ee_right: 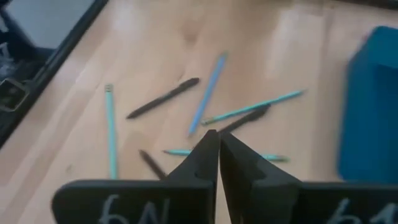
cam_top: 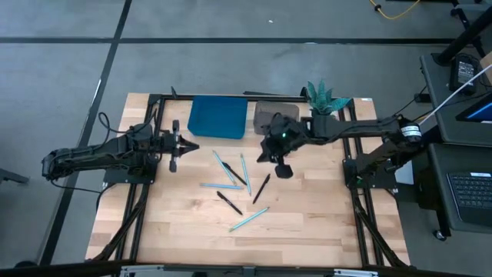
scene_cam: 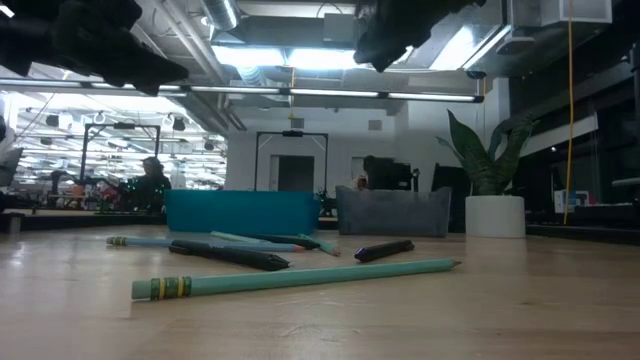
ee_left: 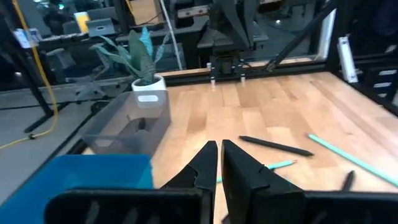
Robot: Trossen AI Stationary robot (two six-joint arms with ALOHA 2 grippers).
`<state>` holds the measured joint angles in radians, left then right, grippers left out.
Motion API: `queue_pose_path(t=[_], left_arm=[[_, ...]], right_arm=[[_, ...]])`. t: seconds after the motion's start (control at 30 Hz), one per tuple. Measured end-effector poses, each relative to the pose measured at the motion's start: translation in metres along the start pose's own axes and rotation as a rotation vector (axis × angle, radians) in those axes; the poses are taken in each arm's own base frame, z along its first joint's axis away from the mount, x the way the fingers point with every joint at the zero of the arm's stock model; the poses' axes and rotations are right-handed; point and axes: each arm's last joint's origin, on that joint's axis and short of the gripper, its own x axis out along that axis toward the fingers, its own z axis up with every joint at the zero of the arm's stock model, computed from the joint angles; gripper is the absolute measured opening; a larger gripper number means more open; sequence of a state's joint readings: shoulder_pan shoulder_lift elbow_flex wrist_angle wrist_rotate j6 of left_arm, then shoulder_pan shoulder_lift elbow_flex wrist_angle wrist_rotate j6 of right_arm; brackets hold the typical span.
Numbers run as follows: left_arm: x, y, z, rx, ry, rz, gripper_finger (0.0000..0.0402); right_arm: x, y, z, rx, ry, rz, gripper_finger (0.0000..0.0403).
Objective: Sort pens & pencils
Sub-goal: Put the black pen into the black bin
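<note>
Several light-blue pencils [cam_top: 224,167] and about three black pens [cam_top: 261,188] lie scattered flat on the wooden table's middle; they also show in the right wrist view, pencils [ee_right: 208,93] and pens [ee_right: 163,98]. My right gripper [cam_top: 283,169] hovers above the pile's far right side, shut and empty, with its fingertips [ee_right: 219,149] together. My left gripper [cam_top: 188,146] is shut and empty, raised to the left of the pile and near the blue tray, fingertips [ee_left: 219,158] together.
A blue tray [cam_top: 217,117] and a grey tray [cam_top: 273,114] stand side by side at the table's far edge, with a potted plant [cam_top: 323,98] to their right. Bare wood lies at the table's near side. A person shows far off in the room [scene_cam: 152,175].
</note>
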<state>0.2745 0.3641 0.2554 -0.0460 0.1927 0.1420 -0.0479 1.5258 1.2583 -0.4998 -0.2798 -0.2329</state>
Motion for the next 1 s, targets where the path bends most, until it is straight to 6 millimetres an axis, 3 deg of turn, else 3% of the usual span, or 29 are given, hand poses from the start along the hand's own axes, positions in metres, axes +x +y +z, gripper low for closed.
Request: queue_pose_path(t=[0.23, 0.43, 0.77, 1.0], left_arm=[[0.0, -0.001, -0.001, -0.008, 0.011, -0.013, 0.0002], [0.0, -0.001, -0.002, -0.018, 0.023, -0.015, 0.001], [0.0, -0.001, -0.004, -0.04, 0.042, -0.017, 0.0014], [0.0, -0.001, -0.004, -0.04, 0.042, -0.017, 0.0002]], right_arm=[[0.04, 0.02, -0.012, -0.051, 0.134, 0.089, 0.0016], [0.073, 0.019, -0.028, -0.066, 0.248, 0.086, 0.0016], [0.083, 0.018, -0.034, -0.088, 0.324, -0.059, 0.0021], [0.083, 0.018, -0.035, -0.068, 0.33, -0.061, 0.0072]])
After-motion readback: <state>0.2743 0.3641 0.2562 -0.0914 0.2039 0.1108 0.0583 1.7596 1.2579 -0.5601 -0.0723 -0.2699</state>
